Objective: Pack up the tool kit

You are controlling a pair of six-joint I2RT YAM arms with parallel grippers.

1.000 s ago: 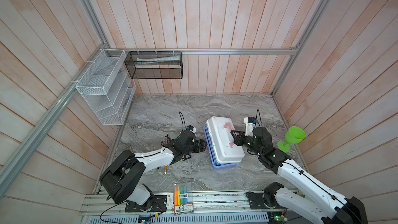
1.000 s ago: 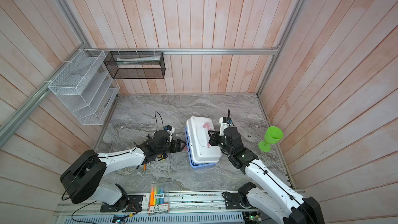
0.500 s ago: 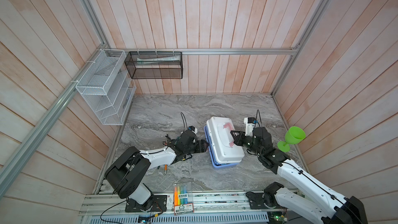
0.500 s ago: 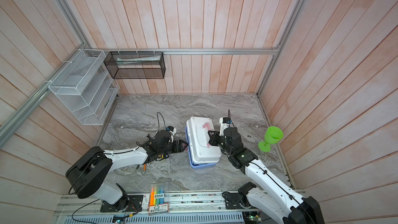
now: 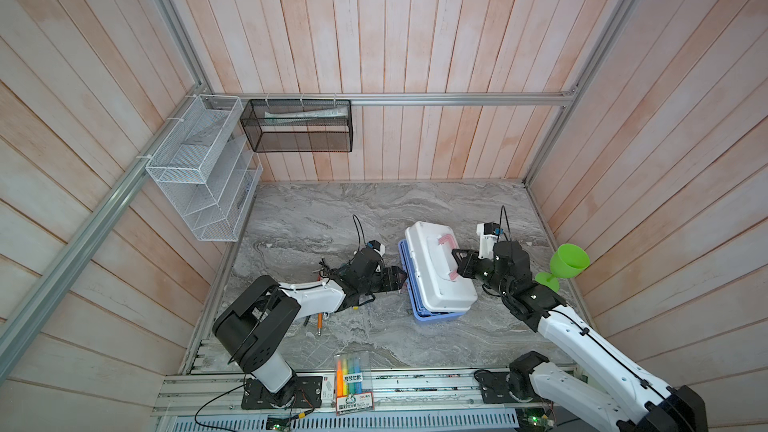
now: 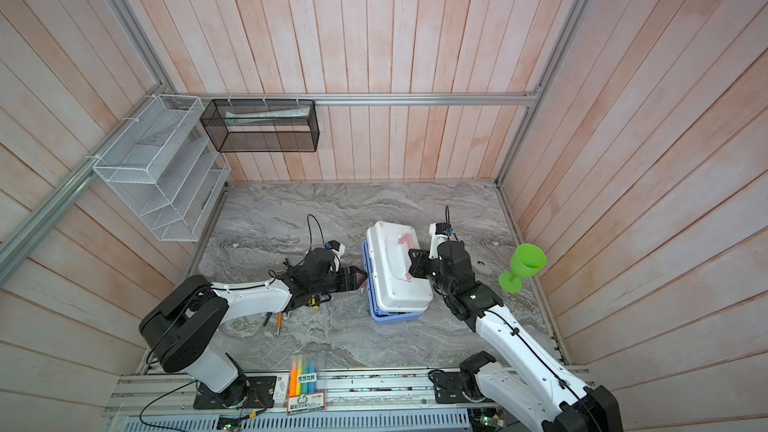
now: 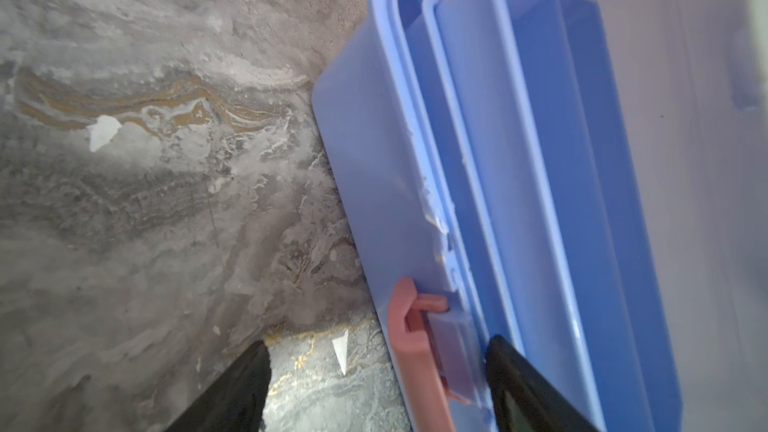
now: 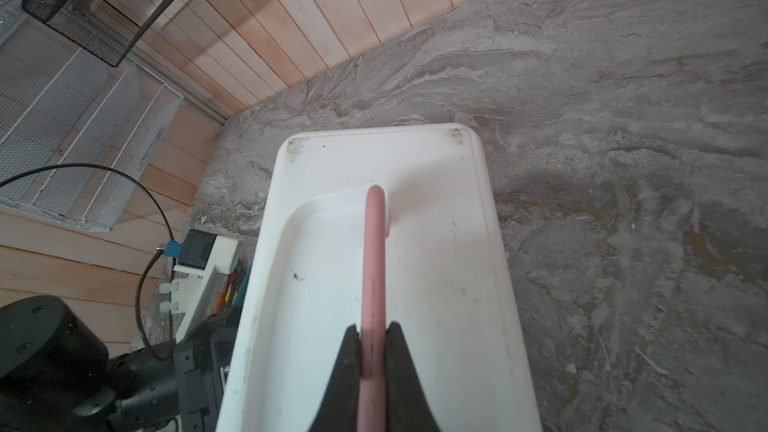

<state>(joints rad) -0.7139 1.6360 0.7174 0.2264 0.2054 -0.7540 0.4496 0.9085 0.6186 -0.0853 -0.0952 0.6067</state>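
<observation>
right wrist: right gripper (image 8: 374,326) clamps handle (image 8: 374,251) | left wrist: left gripper (image 7: 376,342) straddles latch (image 7: 411,351)

tools (image 5: 319,320): mostly hidden under left arm (image 5: 311,297) | pink latch (image 7: 409,347): cut off by frame edge

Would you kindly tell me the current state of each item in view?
blue base, resting on the table
white lid, ajar above the blue base
right tool, shut on the pink handle
left tool, open, straddling the base wall
pink latch, unfastened
green goblet, standing
highlighter pack, lying flat
</observation>
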